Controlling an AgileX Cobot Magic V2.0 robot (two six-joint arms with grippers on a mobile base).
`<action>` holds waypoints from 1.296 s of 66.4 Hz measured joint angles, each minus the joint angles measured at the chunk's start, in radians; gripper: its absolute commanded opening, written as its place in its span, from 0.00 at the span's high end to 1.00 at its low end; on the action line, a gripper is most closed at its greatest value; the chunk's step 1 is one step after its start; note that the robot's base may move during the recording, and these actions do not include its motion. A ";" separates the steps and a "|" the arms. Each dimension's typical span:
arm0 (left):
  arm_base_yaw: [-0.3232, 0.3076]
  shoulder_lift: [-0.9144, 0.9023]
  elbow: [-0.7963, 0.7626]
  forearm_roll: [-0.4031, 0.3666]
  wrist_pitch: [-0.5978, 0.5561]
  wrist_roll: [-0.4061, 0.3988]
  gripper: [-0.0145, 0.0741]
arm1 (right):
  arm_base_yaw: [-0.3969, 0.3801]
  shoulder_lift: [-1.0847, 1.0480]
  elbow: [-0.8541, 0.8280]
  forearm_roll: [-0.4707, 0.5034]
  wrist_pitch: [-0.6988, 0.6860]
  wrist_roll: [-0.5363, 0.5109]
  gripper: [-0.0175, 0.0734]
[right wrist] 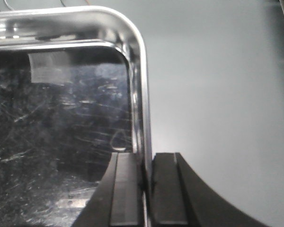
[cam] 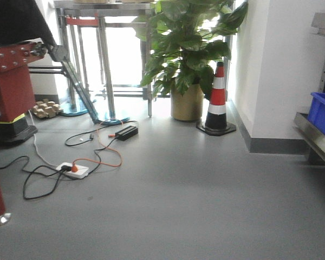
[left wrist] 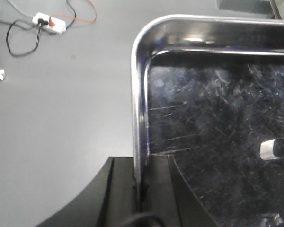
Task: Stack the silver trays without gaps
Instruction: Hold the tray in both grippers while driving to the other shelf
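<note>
My left gripper (left wrist: 139,191) pointed forward, its black fingers (left wrist: 120,189) pressed together on the left rim of the silver tray (left wrist: 217,123), just short of the tray's far-left rounded corner. The right gripper (right wrist: 146,182) mirrored it, pinching the right rim short of the far-right corner. The scratched tray bottom lay inward of each tool, and grey floor (left wrist: 61,118) showed outside each rim. The left wrist camera also caught the white power strip (left wrist: 49,22) beyond the tray, which the right one did not. The front camera alone gave me the potted plant (cam: 187,59), the striped cone (cam: 217,100) and a blue bin (cam: 323,114).
</note>
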 measured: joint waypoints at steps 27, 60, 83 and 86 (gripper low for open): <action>0.000 -0.004 0.000 0.163 -0.009 -0.002 0.86 | -0.006 0.002 0.000 -0.002 -0.128 0.000 0.82; 0.000 -0.008 0.000 0.295 -0.006 -0.002 0.86 | -0.007 0.003 0.000 -0.009 -0.258 0.000 0.82; 0.002 -0.009 0.000 0.305 0.014 -0.002 0.86 | -0.010 0.003 0.004 -0.015 -0.313 0.000 0.82; 0.002 -0.010 0.000 0.305 0.014 -0.002 0.86 | -0.010 0.003 0.004 -0.017 -0.313 0.000 0.82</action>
